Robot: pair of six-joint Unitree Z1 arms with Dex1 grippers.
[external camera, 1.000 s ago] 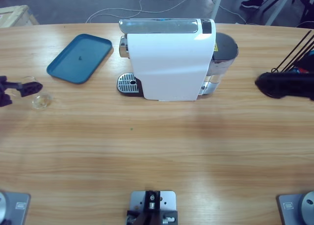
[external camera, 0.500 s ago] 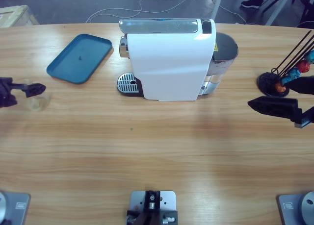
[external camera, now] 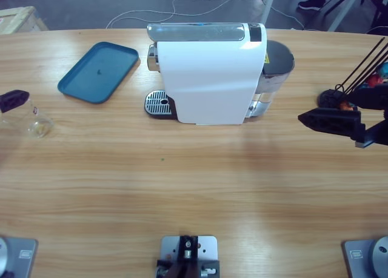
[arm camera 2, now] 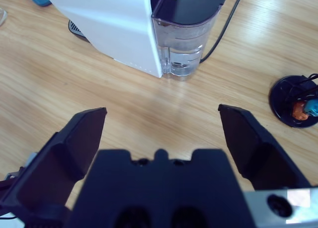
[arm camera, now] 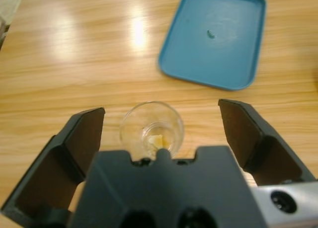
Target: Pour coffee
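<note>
Near the table's [external camera: 182, 187] left edge, wide-open, empty left gripper [arm camera: 161, 121] frames the glass [arm camera: 151, 127]; closing's probably next, right gripper [arm camera 2: 161, 123] gapes idle.

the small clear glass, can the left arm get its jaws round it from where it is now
Probably yes. In the left wrist view the small clear glass stands upright on the bare table between the left gripper's wide-open jaws, with nothing in between. The blue tray lies well clear beyond it.
</note>
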